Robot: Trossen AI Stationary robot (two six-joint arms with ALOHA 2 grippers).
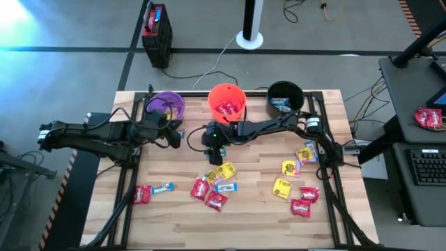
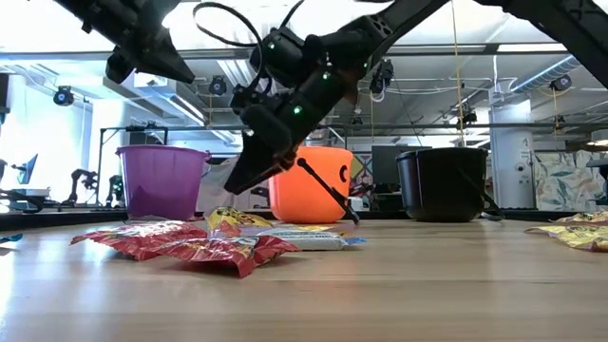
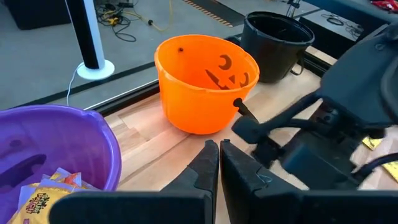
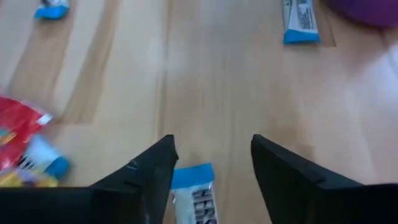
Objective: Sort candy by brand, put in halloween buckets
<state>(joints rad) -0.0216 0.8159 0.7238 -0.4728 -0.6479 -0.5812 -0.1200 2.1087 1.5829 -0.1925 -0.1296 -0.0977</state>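
My right hand (image 4: 211, 165) hangs wide just before the orange bucket (image 1: 226, 102); a blue-and-white packet (image 4: 196, 196) lies lengthwise between its fingers

Robotics lab, concrete floor (image 1: 83, 28) with taped lines, loose cables (image 1: 202, 70), workstation keyboard (image 1: 426, 167), equipment racks behind

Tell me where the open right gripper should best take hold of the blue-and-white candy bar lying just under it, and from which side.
Probably across its narrow width near the middle, coming straight down. The blue-and-white candy bar lies flat on the table, its long axis running between the fingers of the right gripper, which stand open either side of it. A red packet lies off to one side, clear of that approach.
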